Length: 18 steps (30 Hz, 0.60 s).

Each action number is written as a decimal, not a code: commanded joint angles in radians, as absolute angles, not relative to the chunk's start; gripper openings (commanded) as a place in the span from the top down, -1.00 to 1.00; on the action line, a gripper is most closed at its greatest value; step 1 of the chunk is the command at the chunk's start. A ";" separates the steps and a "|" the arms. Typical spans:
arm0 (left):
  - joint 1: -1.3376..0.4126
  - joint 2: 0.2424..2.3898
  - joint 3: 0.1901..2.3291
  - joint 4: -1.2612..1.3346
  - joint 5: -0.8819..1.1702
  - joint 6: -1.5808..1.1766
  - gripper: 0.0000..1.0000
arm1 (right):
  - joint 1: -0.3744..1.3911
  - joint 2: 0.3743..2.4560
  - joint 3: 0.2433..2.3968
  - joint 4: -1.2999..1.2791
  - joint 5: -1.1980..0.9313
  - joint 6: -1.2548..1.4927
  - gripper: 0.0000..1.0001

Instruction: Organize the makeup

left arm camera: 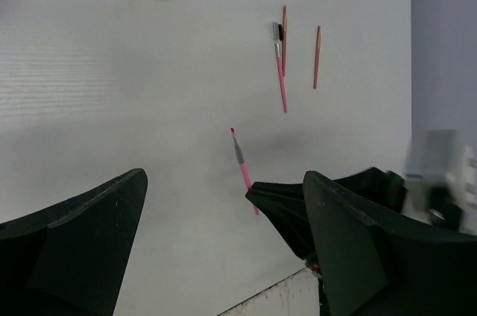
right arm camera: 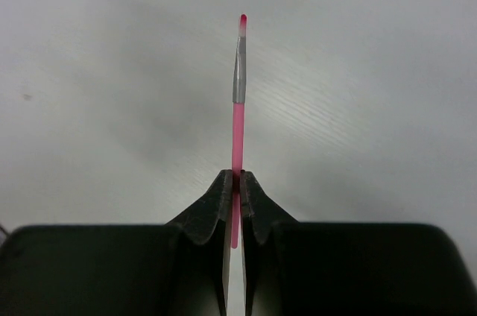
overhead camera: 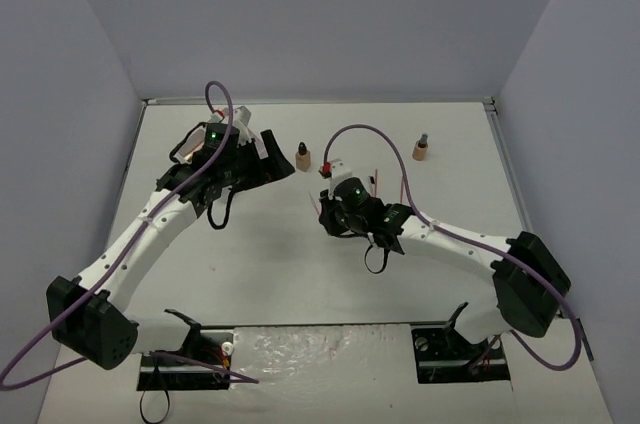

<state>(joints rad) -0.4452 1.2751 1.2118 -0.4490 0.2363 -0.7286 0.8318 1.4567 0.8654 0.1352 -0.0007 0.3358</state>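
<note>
My right gripper point(right arm camera: 232, 178) is shut on a thin pink stick point(right arm camera: 237, 118) with a grey band and a red tip, which it holds just above the white table. The same stick shows in the left wrist view point(left arm camera: 241, 163), poking out of the right gripper's fingertips point(left arm camera: 272, 200). My left gripper point(left arm camera: 222, 182) is open and empty, hovering left of the right gripper point(overhead camera: 322, 212). Two tan dark-capped bottles point(overhead camera: 302, 155) point(overhead camera: 421, 149) stand at the back. Three more thin sticks point(left arm camera: 280, 70) point(left arm camera: 284, 29) point(left arm camera: 317, 55) lie together on the table. Sponges and lipstick tubes are out of view.
A white edge point(left arm camera: 279, 295) shows under the left gripper; I cannot tell what it belongs to. Grey walls close the table on three sides. Purple cables loop over both arms point(overhead camera: 215, 94).
</note>
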 commanded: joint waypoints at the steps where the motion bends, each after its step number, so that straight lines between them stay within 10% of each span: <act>1: -0.496 1.313 1.264 -0.383 0.237 -0.822 -0.61 | 0.855 1.333 0.852 0.363 -0.056 0.354 1.00; 10: -0.580 1.354 1.305 -0.377 0.215 -0.850 -0.19 | 0.873 1.272 0.871 0.431 -0.055 0.364 1.00; 18: -0.598 1.361 1.313 -0.379 0.192 -0.851 0.81 | 0.873 1.269 0.865 0.448 -0.051 0.376 1.00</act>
<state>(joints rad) -0.5906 1.3766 1.2453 -0.4324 0.2170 -0.8374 0.8658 1.3125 0.8581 0.3509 -0.0536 0.3663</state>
